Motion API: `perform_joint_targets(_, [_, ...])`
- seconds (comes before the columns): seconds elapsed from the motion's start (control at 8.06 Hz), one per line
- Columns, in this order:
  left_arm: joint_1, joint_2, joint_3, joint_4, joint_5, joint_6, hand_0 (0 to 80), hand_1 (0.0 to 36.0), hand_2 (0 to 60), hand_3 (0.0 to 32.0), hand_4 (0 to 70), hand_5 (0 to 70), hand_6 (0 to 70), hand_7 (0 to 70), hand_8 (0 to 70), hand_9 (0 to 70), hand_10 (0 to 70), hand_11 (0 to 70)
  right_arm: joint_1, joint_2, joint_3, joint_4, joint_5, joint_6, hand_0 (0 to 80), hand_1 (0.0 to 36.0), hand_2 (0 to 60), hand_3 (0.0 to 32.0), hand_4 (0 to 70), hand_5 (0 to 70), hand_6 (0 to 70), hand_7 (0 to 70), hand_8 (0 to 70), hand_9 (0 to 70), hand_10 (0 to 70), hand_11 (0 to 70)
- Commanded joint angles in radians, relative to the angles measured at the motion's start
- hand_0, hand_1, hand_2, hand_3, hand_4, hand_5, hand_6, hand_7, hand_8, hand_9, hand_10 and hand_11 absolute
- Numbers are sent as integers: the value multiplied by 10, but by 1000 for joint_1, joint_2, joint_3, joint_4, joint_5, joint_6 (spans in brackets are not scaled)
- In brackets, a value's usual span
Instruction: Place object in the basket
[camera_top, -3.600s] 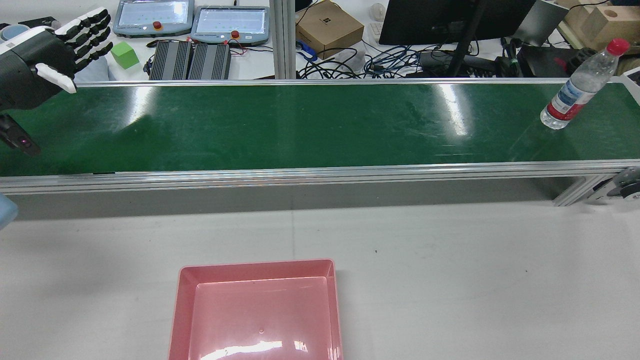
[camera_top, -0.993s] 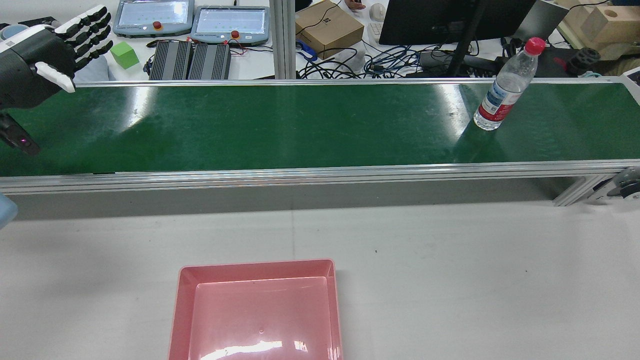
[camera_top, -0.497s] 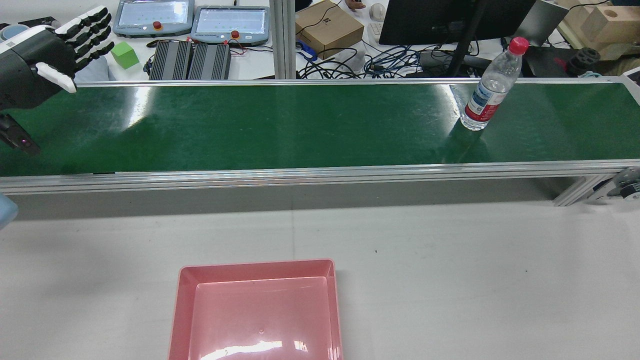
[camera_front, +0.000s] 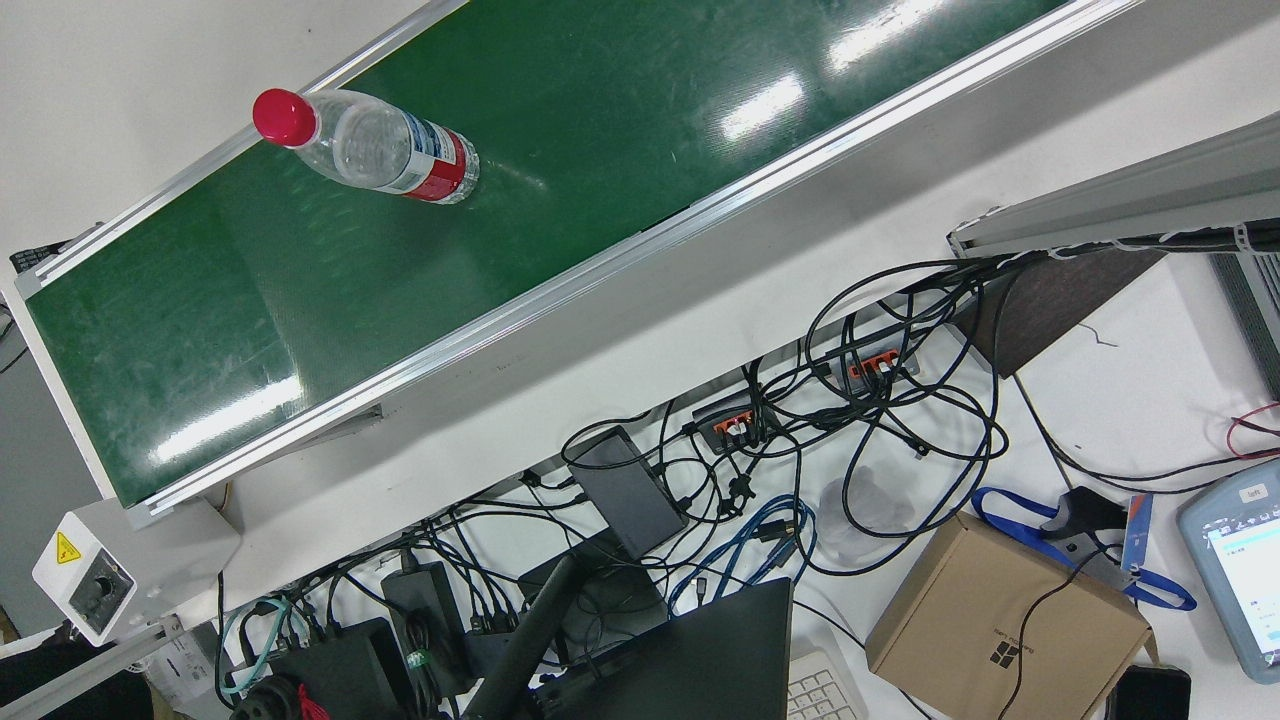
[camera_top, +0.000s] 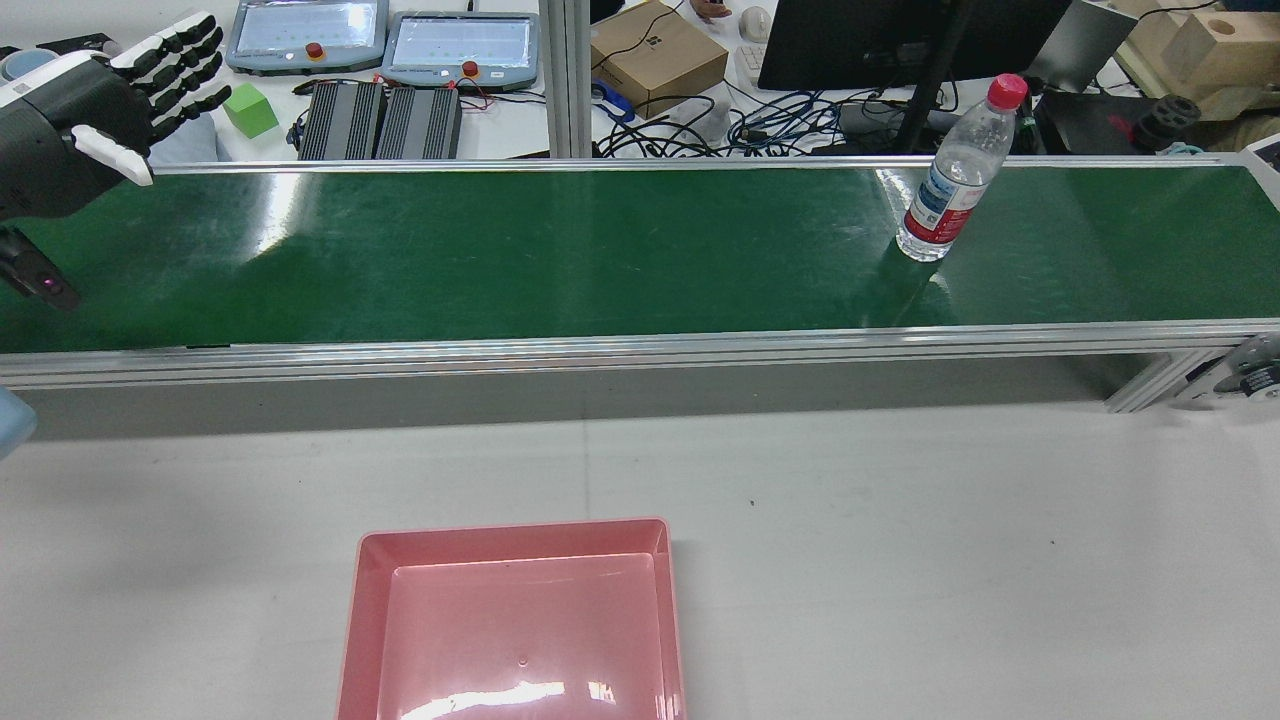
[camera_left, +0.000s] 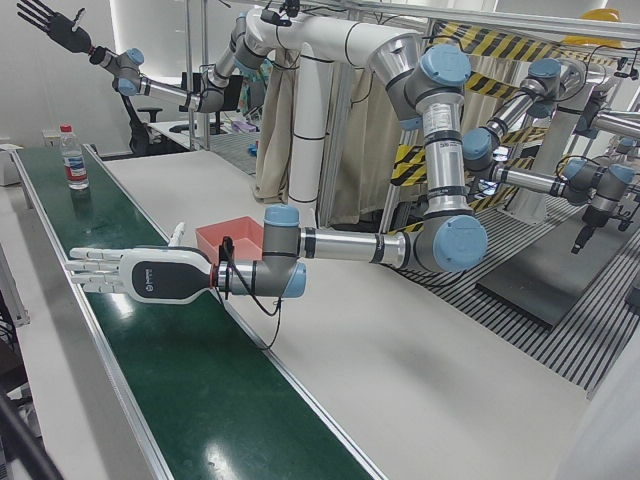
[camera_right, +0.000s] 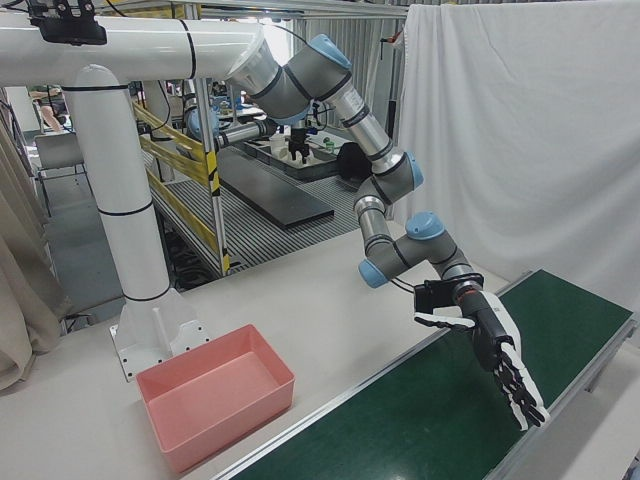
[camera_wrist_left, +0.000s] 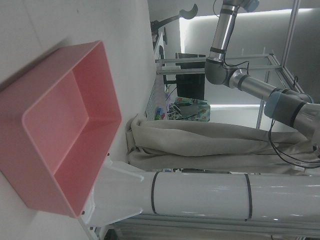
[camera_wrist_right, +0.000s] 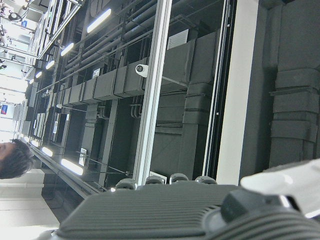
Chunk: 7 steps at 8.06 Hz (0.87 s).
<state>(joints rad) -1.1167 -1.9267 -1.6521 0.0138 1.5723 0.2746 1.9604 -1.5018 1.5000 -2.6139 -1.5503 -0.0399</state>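
A clear water bottle (camera_top: 950, 175) with a red cap and red label stands upright on the green conveyor belt (camera_top: 560, 250), toward its right end. It also shows in the front view (camera_front: 375, 150) and far off in the left-front view (camera_left: 70, 158). My left hand (camera_top: 95, 120) is open, fingers stretched out, and hovers over the belt's left end, far from the bottle; it also shows in the left-front view (camera_left: 130, 272) and the right-front view (camera_right: 500, 365). My right hand (camera_left: 45, 20) is raised high, fingers spread, holding nothing. The pink basket (camera_top: 510, 527) sits empty on the white table.
The belt has raised aluminium rails (camera_top: 600, 345) along both sides. Beyond it are teach pendants (camera_top: 460, 45), a green cube (camera_top: 249, 109), a cardboard box (camera_top: 655, 55) and tangled cables (camera_front: 800, 450). The basket also shows in the right-front view (camera_right: 230, 425) and the left hand view (camera_wrist_left: 30, 175).
The bottle has travelled leftward along the belt, from its far right end toward the middle-right. Both hands have stayed where they were.
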Motion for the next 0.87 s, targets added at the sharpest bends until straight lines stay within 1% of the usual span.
perform_joint_targets(0.0, [0, 0, 0, 0, 0, 0, 569, 45, 0, 0, 0, 63, 8, 0, 0, 0, 29, 60, 0, 0, -1, 0, -1, 0, 0, 0, 0, 0, 0, 0, 0, 0, 0, 0, 0, 0])
perform_joint_targets(0.12, [0, 0, 0, 0, 0, 0, 563, 49, 0, 0, 0, 61, 0, 0, 0, 0, 20, 47, 0, 0, -1, 0, -1, 0, 0, 0, 0, 0, 0, 0, 0, 0, 0, 0, 0, 0])
perform_joint_targets(0.74, [0, 0, 0, 0, 0, 0, 557, 46, 0, 0, 0, 57, 0, 0, 0, 0, 17, 43, 0, 0, -1, 0, 1, 0, 0, 0, 0, 0, 0, 0, 0, 0, 0, 0, 0, 0])
